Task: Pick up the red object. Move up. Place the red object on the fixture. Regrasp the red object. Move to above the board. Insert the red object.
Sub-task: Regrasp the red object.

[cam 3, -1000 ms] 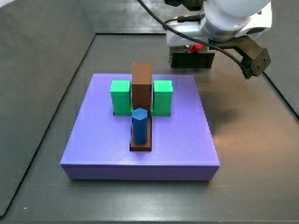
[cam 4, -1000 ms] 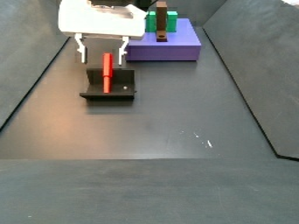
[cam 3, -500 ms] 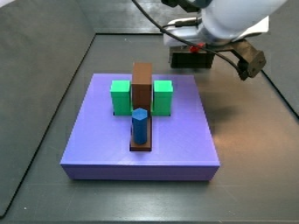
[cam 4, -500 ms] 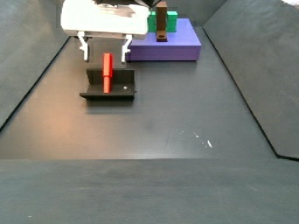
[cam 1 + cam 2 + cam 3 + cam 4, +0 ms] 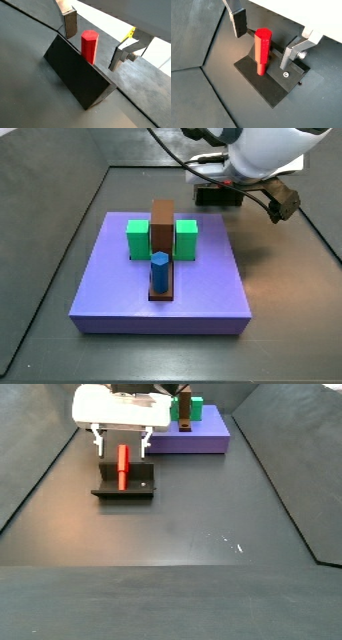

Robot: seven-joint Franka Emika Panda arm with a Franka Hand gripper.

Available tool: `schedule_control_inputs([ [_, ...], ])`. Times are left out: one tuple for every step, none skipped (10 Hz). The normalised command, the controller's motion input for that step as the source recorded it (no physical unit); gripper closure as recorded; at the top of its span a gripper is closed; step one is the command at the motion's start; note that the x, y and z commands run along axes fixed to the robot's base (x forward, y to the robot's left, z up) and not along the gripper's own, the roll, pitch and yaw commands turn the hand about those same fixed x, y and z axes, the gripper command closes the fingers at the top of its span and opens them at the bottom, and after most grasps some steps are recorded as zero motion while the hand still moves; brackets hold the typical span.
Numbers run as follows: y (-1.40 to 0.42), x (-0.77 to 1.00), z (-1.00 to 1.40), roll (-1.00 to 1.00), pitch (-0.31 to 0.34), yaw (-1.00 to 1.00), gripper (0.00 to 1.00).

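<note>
A side view looking over the board (image 5: 160, 268) toward the fixture (image 5: 218, 195) behind it, a side view from the opposite end with the fixture (image 5: 123, 482) nearer, both wrist views close above the red object (image 5: 89, 46) between the tool (image 5: 268, 37) fingers

Dark floor (image 5: 201, 524) carries fixture (image 5: 123, 486), purple board (image 5: 160, 278); hand (image 5: 122, 444) above fixture.

The gripper (image 5: 122, 442) hangs over the fixture (image 5: 124, 482) with its fingers (image 5: 238, 22) spread apart on either side of the upright red object (image 5: 262, 51), touching neither, while the board (image 5: 202, 436) stands just beyond and the dark floor in front lies open.
</note>
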Motion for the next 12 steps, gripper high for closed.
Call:
schedule_control_inputs([
  [0.00,-0.03,-0.13,0.00,0.000,0.00,0.00],
  [0.00,0.00,0.00,0.00,0.000,0.00,0.00],
  [0.00,0.00,0.00,0.00,0.000,0.00,1.00],
  [0.00,0.00,0.00,0.00,0.000,0.00,1.00],
  [0.00,0.00,0.00,0.00,0.000,0.00,1.00],
  [0.00,0.00,0.00,0.00,0.000,0.00,1.00],
  [0.00,0.00,0.00,0.00,0.000,0.00,1.00],
  [0.00,0.00,0.00,0.00,0.000,0.00,1.00],
  [0.00,0.00,0.00,0.00,0.000,0.00,1.00],
  [0.00,0.00,0.00,0.00,0.000,0.00,1.00],
  [0.00,0.00,0.00,0.00,0.000,0.00,1.00],
  [0.00,0.00,0.00,0.00,0.000,0.00,1.00],
])
